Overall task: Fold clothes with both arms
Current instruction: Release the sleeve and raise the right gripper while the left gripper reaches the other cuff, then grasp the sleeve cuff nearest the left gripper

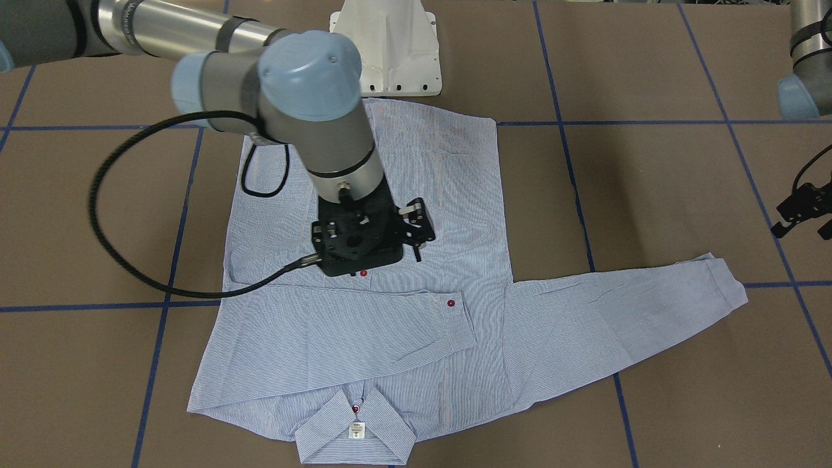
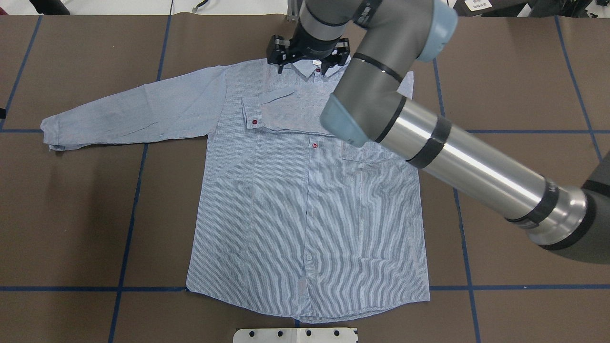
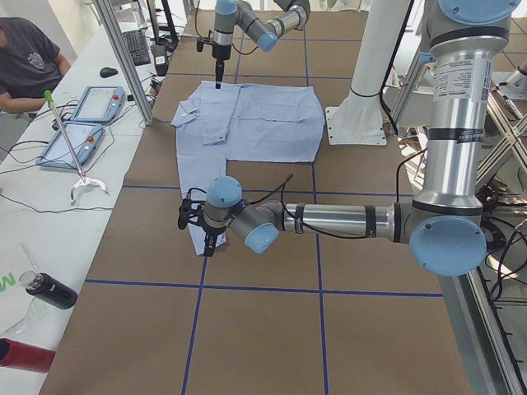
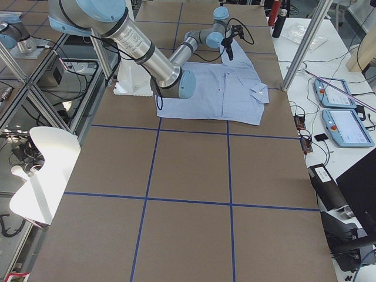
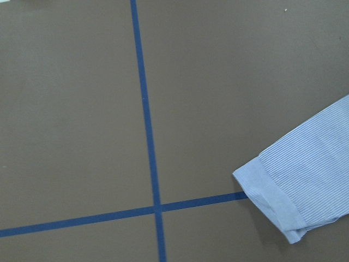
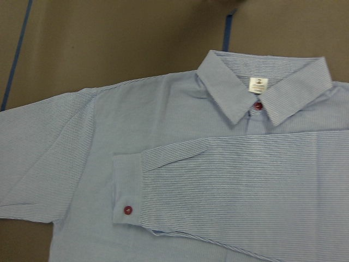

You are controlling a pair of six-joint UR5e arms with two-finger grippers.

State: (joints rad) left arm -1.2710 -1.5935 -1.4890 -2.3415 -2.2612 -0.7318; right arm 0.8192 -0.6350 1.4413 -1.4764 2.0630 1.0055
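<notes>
The shirt [image 2: 305,205] lies flat, front up and buttoned, on the brown tabletop [image 2: 514,85]. The only print is on a small white label [image 6: 257,84] inside the collar [image 6: 223,87], and its mark is too small to read. A dark red button [image 6: 258,105] sits just below the label.

One sleeve [image 6: 245,169] is folded across the chest just below the collar, and its cuff button [image 6: 128,210] faces up. The other sleeve [image 2: 133,112] stretches straight out sideways from the collar.

The right wrist view shows the collar, label and folded sleeve clearly. In the overhead view the right arm [image 2: 429,147] hides most of the collar. The left wrist view shows only the far cuff [image 5: 272,196], lying near a crossing of blue tape lines [image 5: 157,207].

The right tool [image 1: 418,247] hangs over the chest, on the hem side of the folded sleeve. Its fingers are spread. The left tool [image 1: 803,224] hovers beyond the far cuff, well apart from the collar, with its fingers spread and holding nothing.

The left side view alone shows a seated person [image 3: 29,58] at a side bench.
</notes>
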